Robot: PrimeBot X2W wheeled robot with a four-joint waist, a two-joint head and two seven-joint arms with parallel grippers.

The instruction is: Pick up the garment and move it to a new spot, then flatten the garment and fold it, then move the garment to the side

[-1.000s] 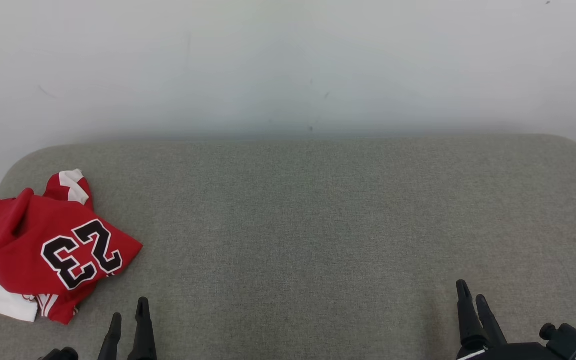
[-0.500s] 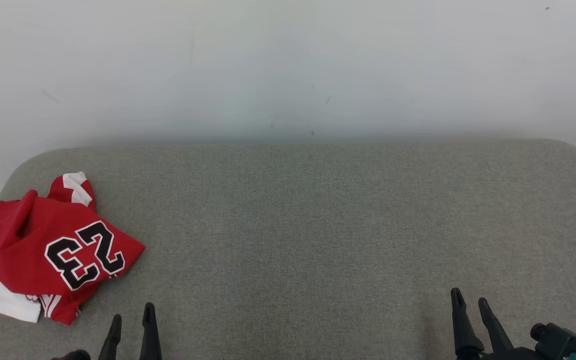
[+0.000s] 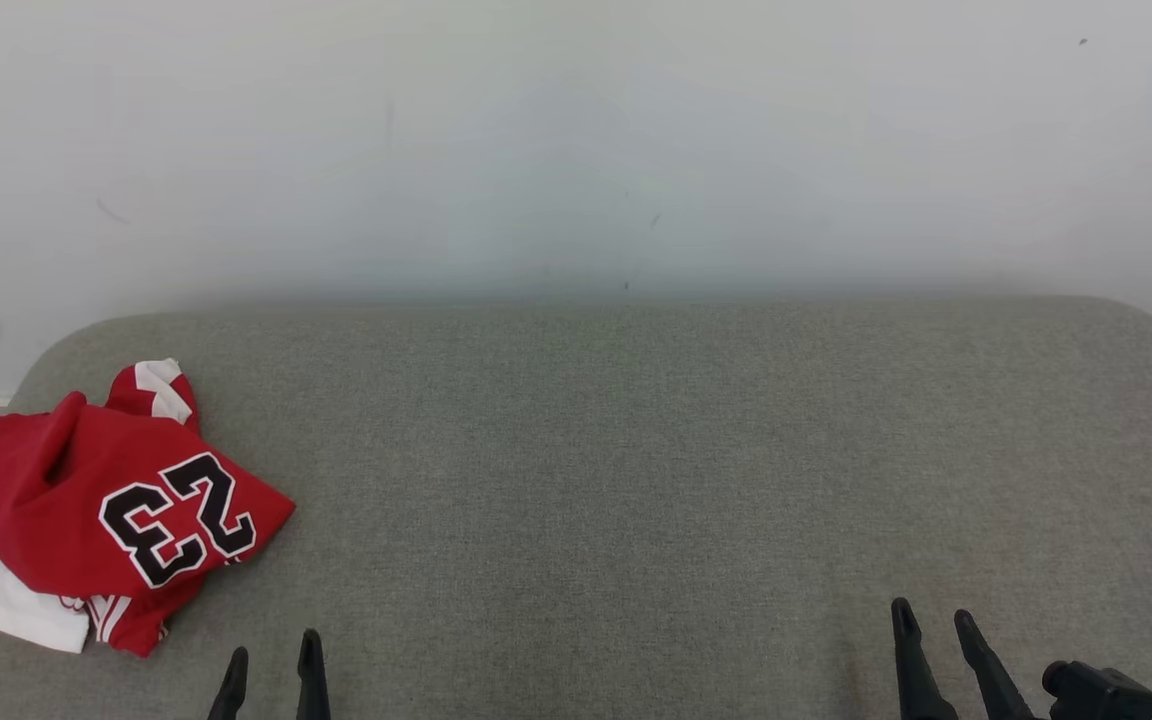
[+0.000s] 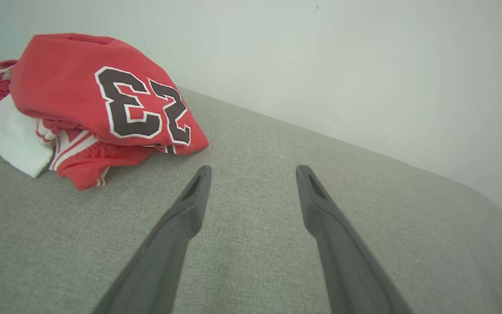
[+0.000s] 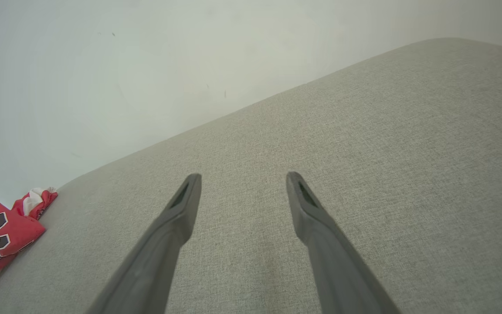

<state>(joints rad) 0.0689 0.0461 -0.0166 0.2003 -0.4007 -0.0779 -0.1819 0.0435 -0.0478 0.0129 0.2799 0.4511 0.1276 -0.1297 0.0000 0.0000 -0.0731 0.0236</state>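
Garment (image 3: 106, 510): red jersey, lying crumpled in a heap at about 8 o'clock in the head view, on the left end of the grey cushion; neither gripper is touching it.
Garment look: a black "23" edged in white is facing up on the top fold; a white panel is poking out at the heap's 7 o'clock; red-and-white striped trim is showing along its lower edge; a red-and-white end is sticking up at its 12 o'clock.
Cushion (image 3: 636, 450): grey woven fabric with rounded corners, carrying the garment and backing onto a pale wall (image 3: 576, 130) at 12 o'clock.
Left gripper (image 3: 274, 648): sitting at 7 o'clock in the head view, fingers standing apart with nothing between them; the garment is lying near, at its 10 o'clock.
Right gripper (image 3: 931, 610): sitting at 5 o'clock, fingers standing apart and gripping nothing, well apart from the garment.
Left wrist view: taking the heap from low down at 10 o'clock, so its height and stacked layers are showing, red top fold over striped trim and white cloth; the head view is flattening these.
Right wrist view: catching a corner of the garment at 8 o'clock, the "2" readable, and the cushion's rounded far end at 1 o'clock.
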